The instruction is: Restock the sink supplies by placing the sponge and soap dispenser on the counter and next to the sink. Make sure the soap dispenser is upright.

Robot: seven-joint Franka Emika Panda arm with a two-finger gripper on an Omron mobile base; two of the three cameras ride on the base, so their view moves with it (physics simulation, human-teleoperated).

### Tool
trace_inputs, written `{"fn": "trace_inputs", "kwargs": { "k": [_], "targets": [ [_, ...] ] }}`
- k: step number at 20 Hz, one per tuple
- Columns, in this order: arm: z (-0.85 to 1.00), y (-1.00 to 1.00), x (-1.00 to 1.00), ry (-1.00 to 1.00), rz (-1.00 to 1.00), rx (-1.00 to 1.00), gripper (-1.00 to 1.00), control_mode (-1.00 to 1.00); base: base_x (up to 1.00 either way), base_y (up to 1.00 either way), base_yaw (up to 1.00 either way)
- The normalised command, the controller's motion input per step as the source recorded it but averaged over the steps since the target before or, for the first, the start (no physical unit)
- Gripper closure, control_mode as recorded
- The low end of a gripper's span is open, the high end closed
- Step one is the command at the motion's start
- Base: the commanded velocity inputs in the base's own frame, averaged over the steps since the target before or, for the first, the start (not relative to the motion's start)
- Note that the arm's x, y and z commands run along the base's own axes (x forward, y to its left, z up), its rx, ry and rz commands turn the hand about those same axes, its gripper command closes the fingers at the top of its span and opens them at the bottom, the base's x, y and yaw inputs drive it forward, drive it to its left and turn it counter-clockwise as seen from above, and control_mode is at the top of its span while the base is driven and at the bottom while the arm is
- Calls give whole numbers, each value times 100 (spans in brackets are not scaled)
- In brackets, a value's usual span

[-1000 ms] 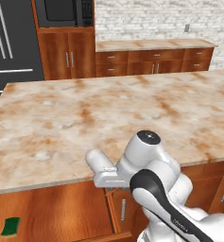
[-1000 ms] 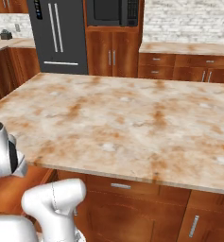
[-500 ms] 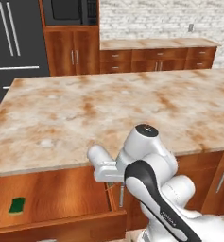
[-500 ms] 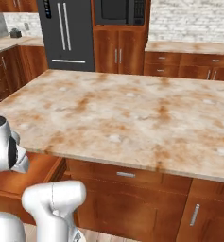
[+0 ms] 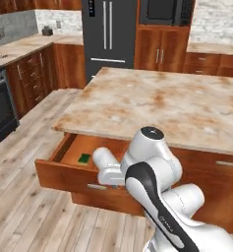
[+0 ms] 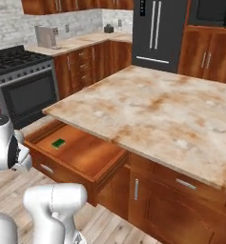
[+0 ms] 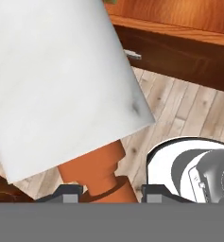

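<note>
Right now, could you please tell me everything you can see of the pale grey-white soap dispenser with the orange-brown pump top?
The pale grey-white soap dispenser looms close in the hand view: a smooth, faintly marbled cylinder, tilted, with its orange-brown pump top pointing down between the dark fingertips of the gripper, which is shut on it at the pump neck. It hangs over the wooden plank floor, touching nothing else.

White Franka arm w/ dark joints [image 5: 152, 182] folded low, elbow up, forearm reaching fwd-left beside the open wooden drawer [image 5: 83, 160]. Two-finger gripper [image 7: 105, 191] clamped on orange-brown pump neck of the pale grey-white soap dispenser [image 7: 56, 80]; dark fingertips [image 7: 68, 193] either side of it.
</note>
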Motion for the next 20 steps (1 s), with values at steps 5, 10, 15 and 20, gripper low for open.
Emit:
{"fn": "trace_inputs", "kwargs": {
  "k": [5, 10, 15, 20],
  "targets": [
    [0, 0, 0, 0, 0, 0, 100, 100, 1, 51, 73],
    [0, 0, 0, 0, 0, 0, 100, 100, 2, 34, 76],
    [0, 0, 0, 0, 0, 0, 100, 100, 1, 13, 79],
    [0, 0, 0, 0, 0, 0, 100, 100, 1, 0, 79]
  ]
}}
